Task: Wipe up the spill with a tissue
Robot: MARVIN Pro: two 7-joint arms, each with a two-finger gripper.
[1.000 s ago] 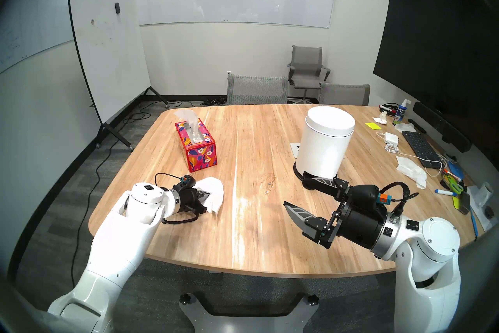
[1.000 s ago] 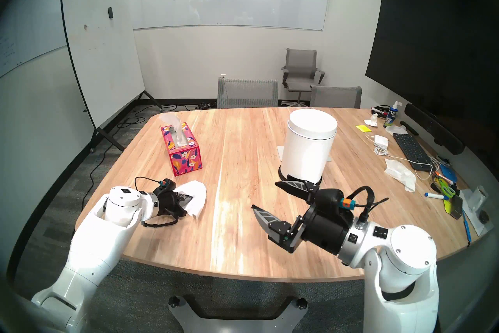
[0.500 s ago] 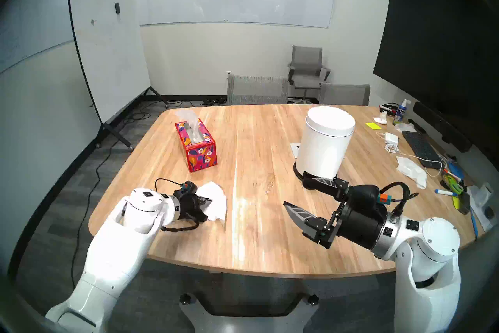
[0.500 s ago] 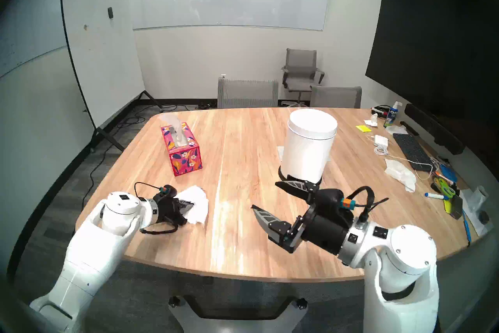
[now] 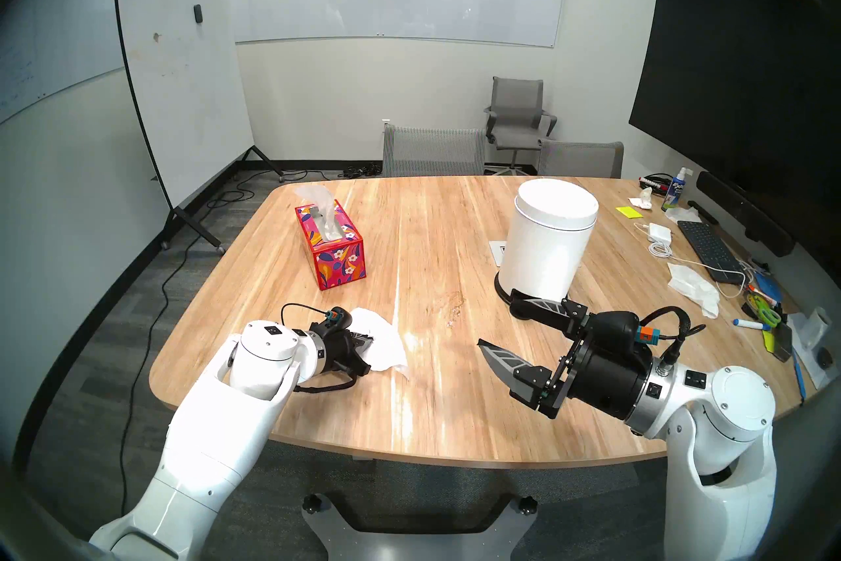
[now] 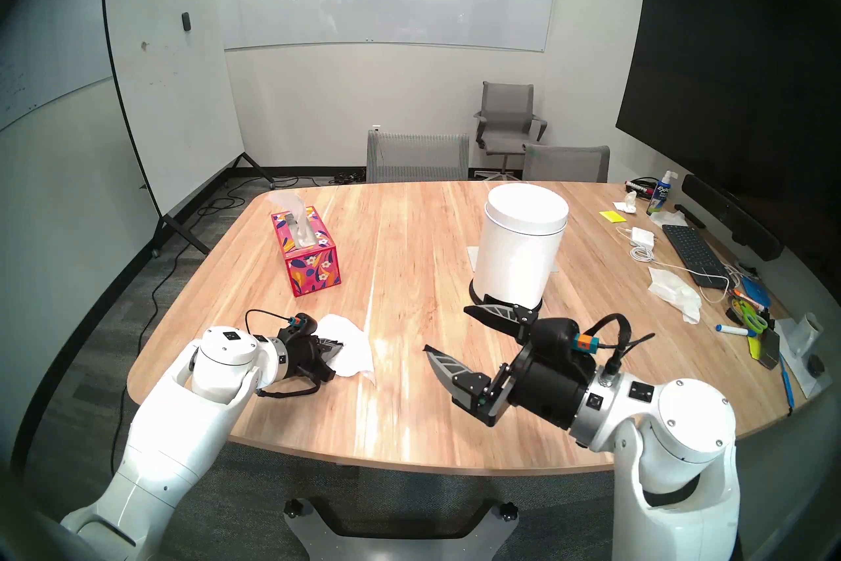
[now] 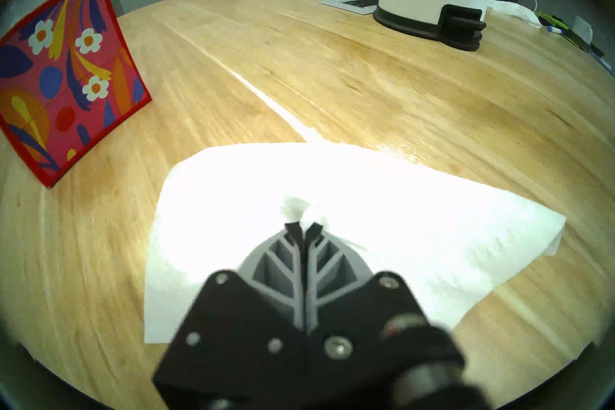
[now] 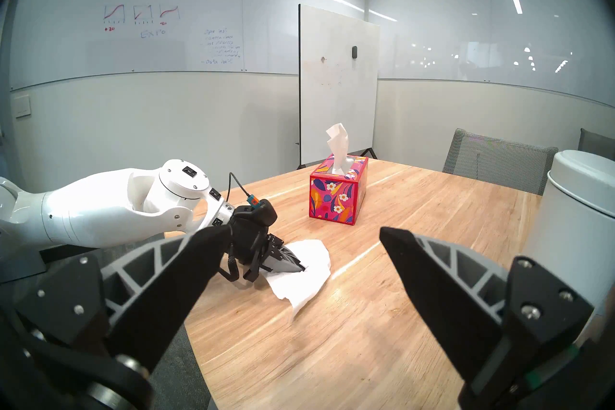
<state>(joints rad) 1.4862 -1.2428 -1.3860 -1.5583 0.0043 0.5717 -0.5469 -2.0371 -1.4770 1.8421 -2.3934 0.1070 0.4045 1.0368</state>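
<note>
Tissue is lying spread on the desk, pinched by the left hand near the red floral box, while the right hand is hovering with fingers apart.

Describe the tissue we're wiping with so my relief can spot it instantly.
On the wooden table, look left of centre, nearer than the floral box. The tissue is the flat white sheet pinched in the left gripper, unlike the crumpled papers at the right.
</note>
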